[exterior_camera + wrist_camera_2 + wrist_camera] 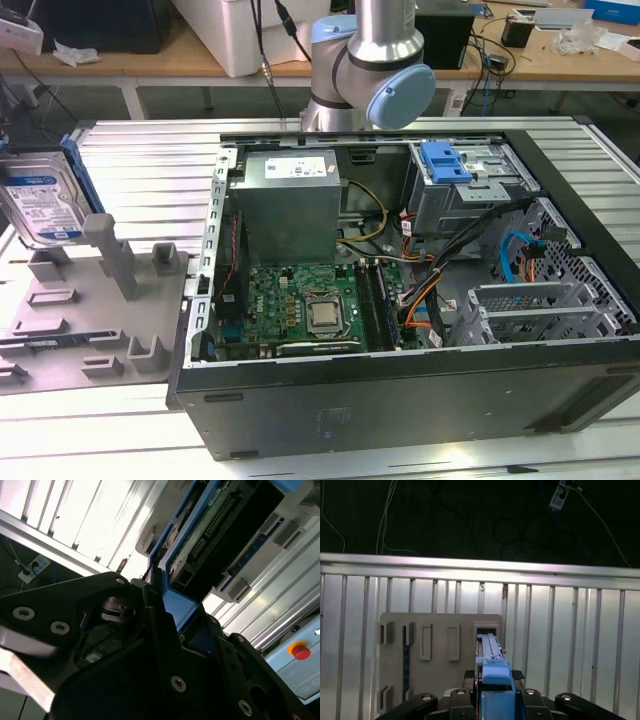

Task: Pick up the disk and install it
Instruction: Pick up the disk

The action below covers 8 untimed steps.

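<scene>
The disk (40, 200) is a silver hard drive with a white-and-blue label and blue side rails. It stands on edge at the exterior view's far left, over the end of the grey holder tray (100, 330). In the first wrist view my gripper (495, 680) is opening on the disk (490, 652), with black pads (469, 674) against its blue rail on either side and the holder's slot just beyond. The second wrist view shows the disk's green circuit-board side (210, 525) and a black finger (157, 620) against the rail.
The open computer case (400, 390) lies on the slatted metal table at the exterior view's right. Inside it are a grey power supply (290, 200), the motherboard (300, 300) and a drive cage with a bare blue bracket (445, 160). The arm (370, 60) rises behind the case.
</scene>
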Available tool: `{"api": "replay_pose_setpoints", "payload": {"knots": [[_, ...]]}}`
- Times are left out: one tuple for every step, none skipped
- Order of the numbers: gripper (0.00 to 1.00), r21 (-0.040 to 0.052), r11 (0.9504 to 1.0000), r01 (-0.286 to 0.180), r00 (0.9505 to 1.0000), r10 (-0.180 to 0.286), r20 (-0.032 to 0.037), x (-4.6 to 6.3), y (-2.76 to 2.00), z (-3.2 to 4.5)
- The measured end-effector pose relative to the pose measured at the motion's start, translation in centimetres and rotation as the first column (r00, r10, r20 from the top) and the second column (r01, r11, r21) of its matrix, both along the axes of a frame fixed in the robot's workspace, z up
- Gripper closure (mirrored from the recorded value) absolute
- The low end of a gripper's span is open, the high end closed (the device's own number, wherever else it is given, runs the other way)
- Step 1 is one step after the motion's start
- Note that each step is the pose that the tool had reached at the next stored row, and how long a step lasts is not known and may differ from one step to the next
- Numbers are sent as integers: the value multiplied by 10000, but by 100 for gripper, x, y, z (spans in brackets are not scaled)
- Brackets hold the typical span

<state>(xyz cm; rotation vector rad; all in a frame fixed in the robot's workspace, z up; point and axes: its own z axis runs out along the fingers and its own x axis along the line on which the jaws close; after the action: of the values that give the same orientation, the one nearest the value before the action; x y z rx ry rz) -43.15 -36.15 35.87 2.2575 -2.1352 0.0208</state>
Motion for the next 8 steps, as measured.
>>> {"api": "replay_pose_setpoints", "payload": {"knots": [[63,0,10000,-1,10000,1,0,1,0,26],[63,0,10000,-1,10000,1,0,1,0,57],[63,0,10000,1,10000,-1,0,2,0,93],[63,0,10000,0,10000,0,0,3,0,112],[63,0,10000,0,10000,0,0,3,0,129],[63,0,10000,-1,10000,1,0,4,0,162],[63,0,10000,0,10000,0,1,4,0,183],[63,0,10000,-1,10000,1,0,4,0,201]]}}
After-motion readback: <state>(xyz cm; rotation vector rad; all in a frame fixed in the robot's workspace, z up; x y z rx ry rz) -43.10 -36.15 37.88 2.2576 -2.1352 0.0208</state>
